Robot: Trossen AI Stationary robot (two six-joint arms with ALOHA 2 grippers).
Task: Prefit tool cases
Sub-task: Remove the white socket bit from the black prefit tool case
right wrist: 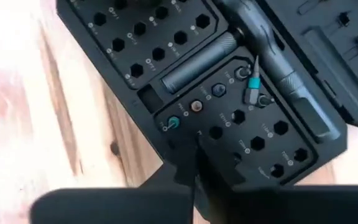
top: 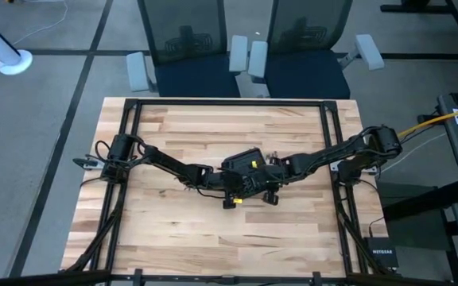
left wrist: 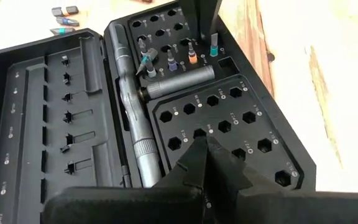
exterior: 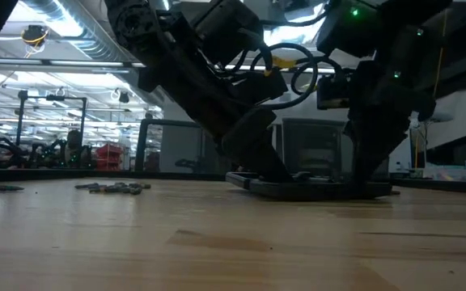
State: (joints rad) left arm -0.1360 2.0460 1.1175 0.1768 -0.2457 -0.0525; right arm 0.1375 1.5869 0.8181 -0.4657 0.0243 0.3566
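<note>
At the middle of the butcher-block table (top: 173, 230), the tool case (left wrist: 48, 118) lies open and flat, both halves up, with the two arms meeting over it. The left gripper (left wrist: 205, 163) presses down on the lower bit tray, its fingers closed together with nothing between them, seemingly steadying the case. The right gripper (right wrist: 194, 163) sits at the edge of the upper bit tray, its fingers drawn almost together; no bit shows between them.

Four colour-banded bits (left wrist: 191, 57) stand seated in the upper tray's row beside the ratchet driver (left wrist: 132, 106), and one more bit (right wrist: 252, 87) leans tilted, not fully down in its slot. Most hex slots (left wrist: 225, 127) in both trays are empty. Loose bits (exterior: 116, 187) lie on the wood close beside the case. Judging by this, the filling is at an early stage: a handful in, many left, and the tilted one likely needs reseating.
</note>
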